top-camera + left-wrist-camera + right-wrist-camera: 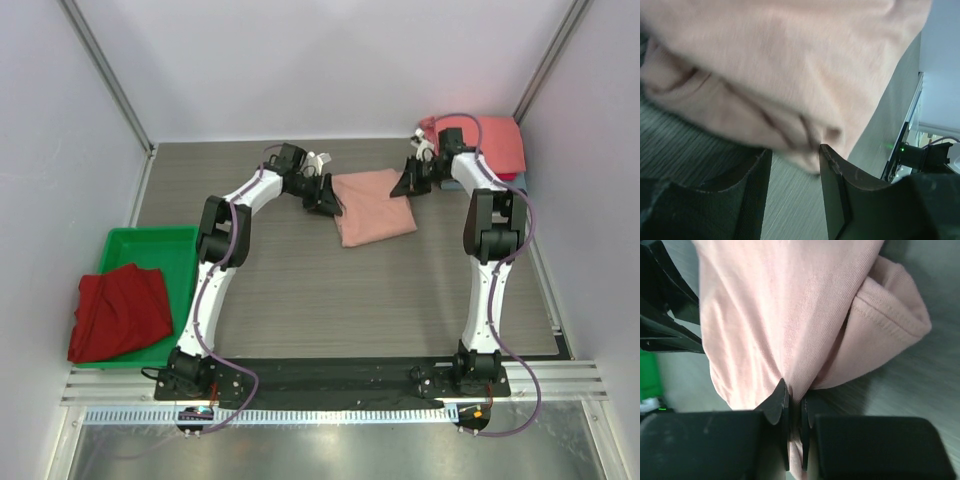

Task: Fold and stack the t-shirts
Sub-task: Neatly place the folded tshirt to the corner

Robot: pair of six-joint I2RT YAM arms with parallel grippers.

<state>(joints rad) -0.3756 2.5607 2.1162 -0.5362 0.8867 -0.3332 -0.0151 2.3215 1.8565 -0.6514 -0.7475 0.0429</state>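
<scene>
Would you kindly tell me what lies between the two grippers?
The pink t-shirt lies between the left gripper and the right gripper, as the top view shows.

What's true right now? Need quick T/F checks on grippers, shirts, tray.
1. The right gripper is shut on the pink t-shirt. True.
2. The left gripper is clamped on the pink t-shirt. False: its jaws stand open at the shirt's edge.
3. The dark red t-shirt lies on the green tray, spilling over its left rim. True.
4. The coral-red t-shirt is in the tray. False: it sits at the far right corner of the table.
</scene>
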